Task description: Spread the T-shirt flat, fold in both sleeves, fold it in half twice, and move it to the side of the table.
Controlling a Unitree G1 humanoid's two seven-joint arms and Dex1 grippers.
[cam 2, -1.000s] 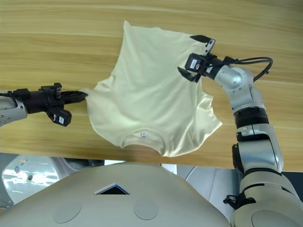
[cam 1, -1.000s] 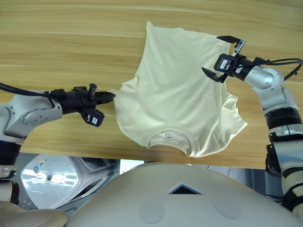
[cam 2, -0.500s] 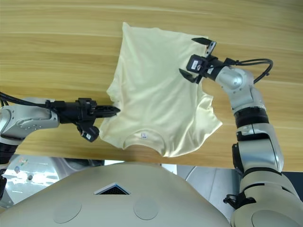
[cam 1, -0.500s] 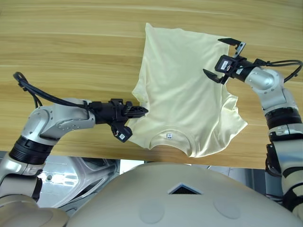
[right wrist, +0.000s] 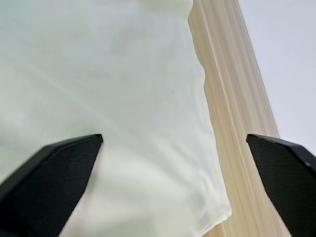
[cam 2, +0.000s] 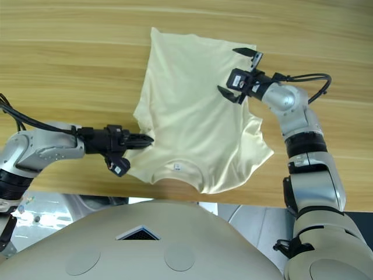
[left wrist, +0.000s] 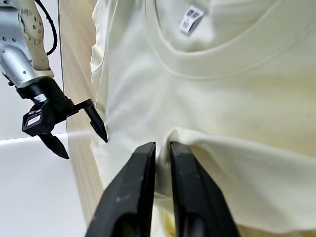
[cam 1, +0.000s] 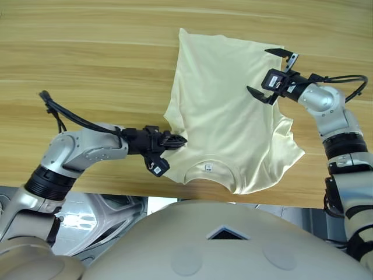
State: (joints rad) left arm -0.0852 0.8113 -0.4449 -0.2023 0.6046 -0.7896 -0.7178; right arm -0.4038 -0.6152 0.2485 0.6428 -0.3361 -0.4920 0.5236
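T-shirt (cam 1: 224, 111), pale yellow, lies on the wooden surface (cam 1: 87, 58) in the centre of the frame and a little to the right. Its collar (cam 1: 205, 175) and white label (cam 1: 207, 168) sit at the lower middle, close to the surface's near edge, and its hem is toward the top. The left pincer (cam 1: 182, 140) comes in from the lower left. Its fingers are nearly together and appear to pinch a fold of the cloth at the shirt's left side, where the fabric is doubled inward. The right pincer (cam 1: 258, 70) sits at the upper right with its fingers spread wide, holding nothing, over the shirt's right edge. The right sleeve (cam 1: 287, 146) lies rumpled at the lower right.
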